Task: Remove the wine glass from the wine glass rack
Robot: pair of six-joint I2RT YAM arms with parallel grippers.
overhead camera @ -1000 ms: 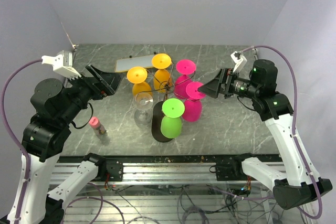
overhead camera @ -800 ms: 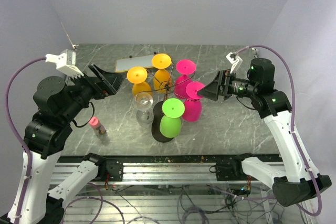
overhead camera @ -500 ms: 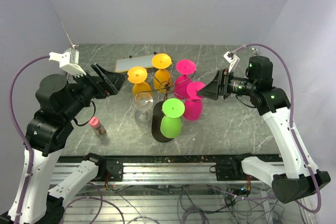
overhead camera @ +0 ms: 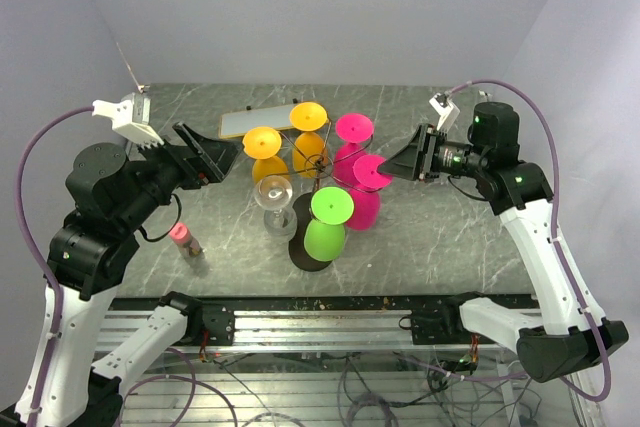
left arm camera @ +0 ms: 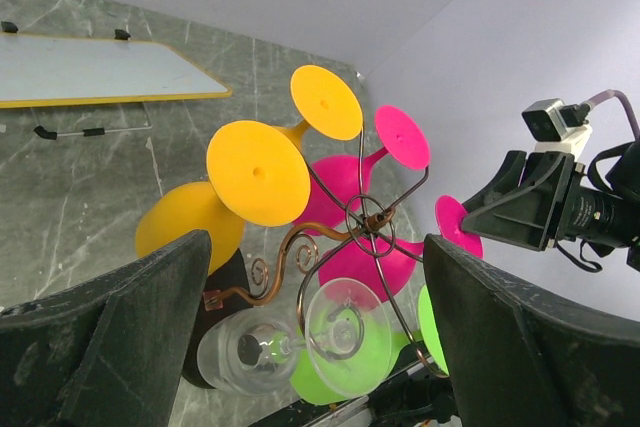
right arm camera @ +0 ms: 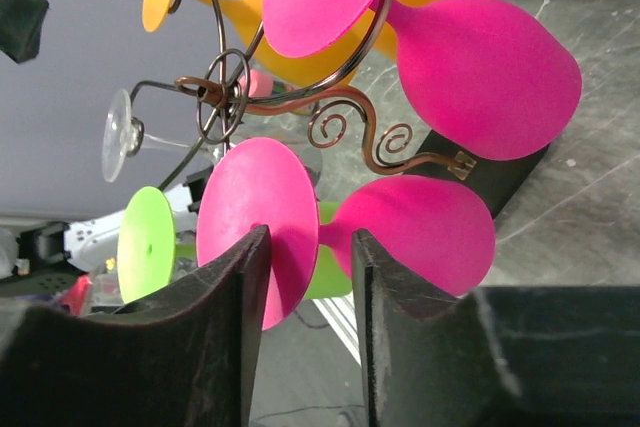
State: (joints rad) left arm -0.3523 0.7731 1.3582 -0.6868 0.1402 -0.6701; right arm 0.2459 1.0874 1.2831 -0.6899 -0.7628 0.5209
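Observation:
The wine glass rack (overhead camera: 318,169) (left arm camera: 370,219) (right arm camera: 222,97) stands mid-table on a black base, with several glasses hanging bowl-down from its hooks. One pink wine glass (overhead camera: 366,205) (right arm camera: 420,227) hangs on the rack's right side. My right gripper (overhead camera: 386,169) (right arm camera: 310,239) straddles the rim of that glass's foot. One finger lies against the foot's outer face. The other sits on the bowl side, a gap away from the foot, so the jaws are narrowed but open. My left gripper (overhead camera: 215,157) (left arm camera: 318,242) hovers wide open left of the rack, facing a clear glass (overhead camera: 275,197) (left arm camera: 300,342).
Two orange glasses (overhead camera: 265,152), a second pink glass (overhead camera: 352,142) and a green glass (overhead camera: 325,227) also hang on the rack. A white board (overhead camera: 255,123) lies at the back. A small pink-capped bottle (overhead camera: 185,239) stands front left. Walls close in on both sides.

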